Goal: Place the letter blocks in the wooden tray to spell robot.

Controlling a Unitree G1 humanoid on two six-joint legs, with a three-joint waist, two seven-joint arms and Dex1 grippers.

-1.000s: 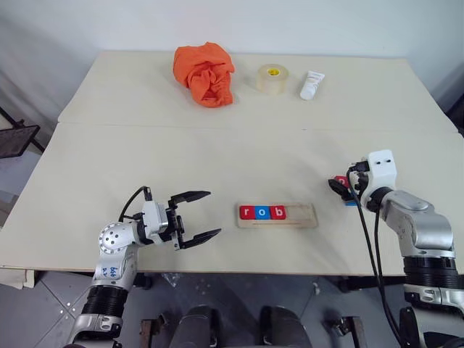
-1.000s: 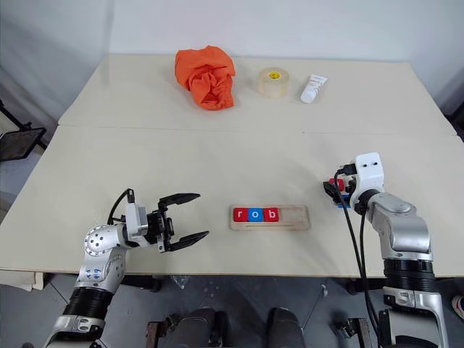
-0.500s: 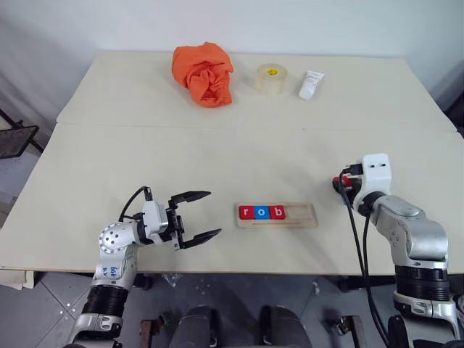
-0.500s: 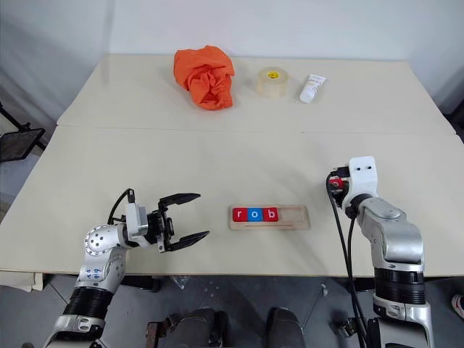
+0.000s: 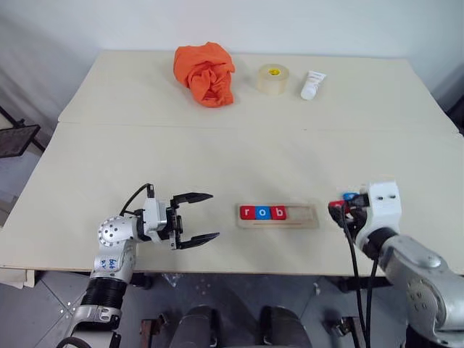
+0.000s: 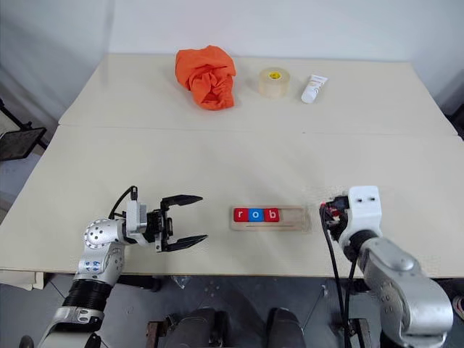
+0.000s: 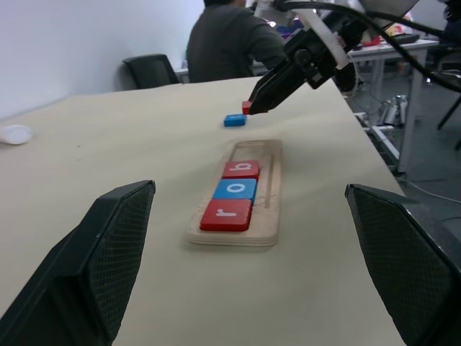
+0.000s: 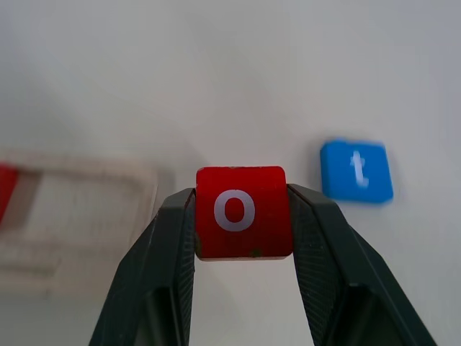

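Note:
The wooden tray [image 5: 303,216] lies near the table's front edge. A red r [image 5: 248,212], a blue o [image 5: 262,212] and a red b [image 5: 278,212] block fill its left part in a row. My right gripper [image 5: 338,211] hovers just right of the tray, shut on a red o block [image 8: 243,211]. The blue t block [image 8: 357,170] lies flat on the table just beyond that gripper. My left gripper [image 5: 213,214] stands open to the left of the tray, pointing at it, with nothing between its fingers [image 7: 108,252].
At the table's far side lie a crumpled orange cloth [image 5: 205,72], a roll of clear tape [image 5: 272,77] and a white tube [image 5: 312,85]. A seam crosses the table [image 5: 145,159] from side to side. A seated person [image 7: 230,43] shows in the background of the left wrist view.
My right gripper has pulled back toward the table's front edge with the red o block, leaving the blue t block behind. The left gripper has stayed put.

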